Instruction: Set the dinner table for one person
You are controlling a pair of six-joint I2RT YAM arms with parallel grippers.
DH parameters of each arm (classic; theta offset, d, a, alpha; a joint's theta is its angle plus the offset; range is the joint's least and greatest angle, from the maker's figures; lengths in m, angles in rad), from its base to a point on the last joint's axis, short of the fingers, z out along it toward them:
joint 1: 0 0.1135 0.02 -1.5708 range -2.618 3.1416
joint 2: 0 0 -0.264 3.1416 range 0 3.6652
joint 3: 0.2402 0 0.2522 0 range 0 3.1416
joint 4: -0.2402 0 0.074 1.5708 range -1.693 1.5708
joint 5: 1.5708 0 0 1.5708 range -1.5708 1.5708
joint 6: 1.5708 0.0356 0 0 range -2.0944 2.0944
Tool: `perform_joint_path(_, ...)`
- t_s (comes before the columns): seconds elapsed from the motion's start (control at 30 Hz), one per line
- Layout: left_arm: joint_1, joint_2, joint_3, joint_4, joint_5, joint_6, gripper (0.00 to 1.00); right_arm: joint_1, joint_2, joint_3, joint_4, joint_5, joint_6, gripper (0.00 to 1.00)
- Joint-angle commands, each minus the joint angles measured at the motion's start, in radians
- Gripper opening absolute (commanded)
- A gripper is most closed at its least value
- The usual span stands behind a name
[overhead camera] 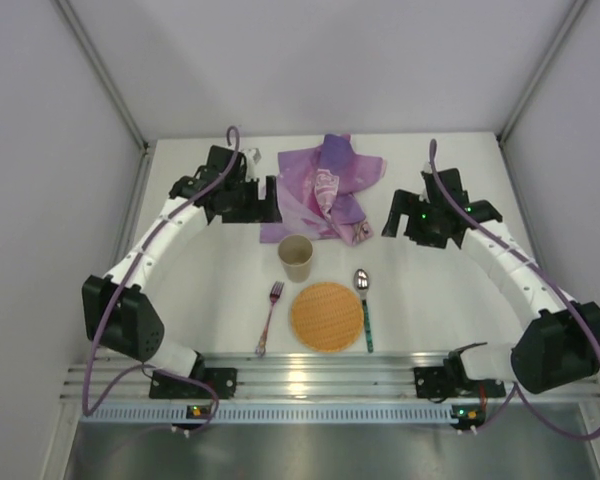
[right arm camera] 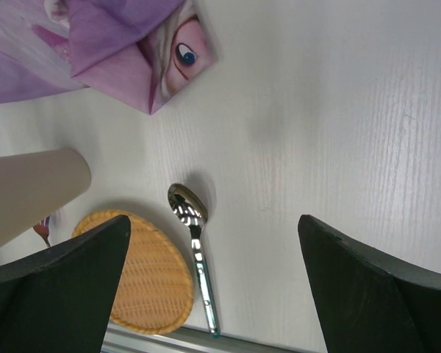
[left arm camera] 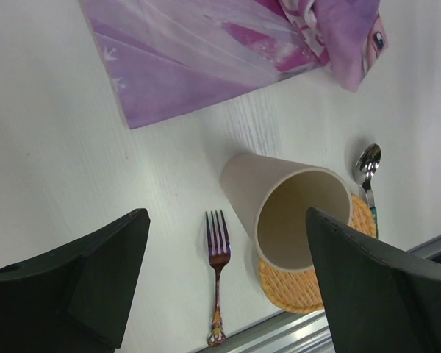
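Table below both tools | left tool spread | right tool spread

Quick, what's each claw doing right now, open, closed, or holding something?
Left claw: open, holding nothing.
Right claw: open, holding nothing.

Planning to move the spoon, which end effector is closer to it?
Right. The right end effector hovers just beyond the spoon; the left end effector is farther away, beyond the cup.
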Motion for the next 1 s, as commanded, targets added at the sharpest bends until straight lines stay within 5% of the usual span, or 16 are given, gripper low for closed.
perform_joint_path(0.0,-0.03,-0.03,-0.059,-0.049,0.039,0.037,0.93,0.004,0.025,0.008,0.007,0.011,0.01,0.97)
perform_joint_path(0.37,-0.07,0.032,-0.152,0.006,-0.047,0.048,0.86,0.041,0.008,0.023,0.013,-0.027,-0.04,0.95)
perform_joint_path(0.73,-0.07,0.184,-0.101,0.08,0.017,0.046,0.0,0.357,0.071,-0.052,0.042,-0.015,-0.008,0.89)
perform_joint_path(0.87,-0.068,0.195,-0.028,0.02,-0.076,0.085,0.0,0.389,0.135,-0.003,0.013,0.02,-0.023,0.87)
perform_joint_path(0.97,-0.036,0.187,0.008,-0.058,-0.292,0.076,0.0,0.399,0.148,0.017,0.013,0.028,-0.034,0.87)
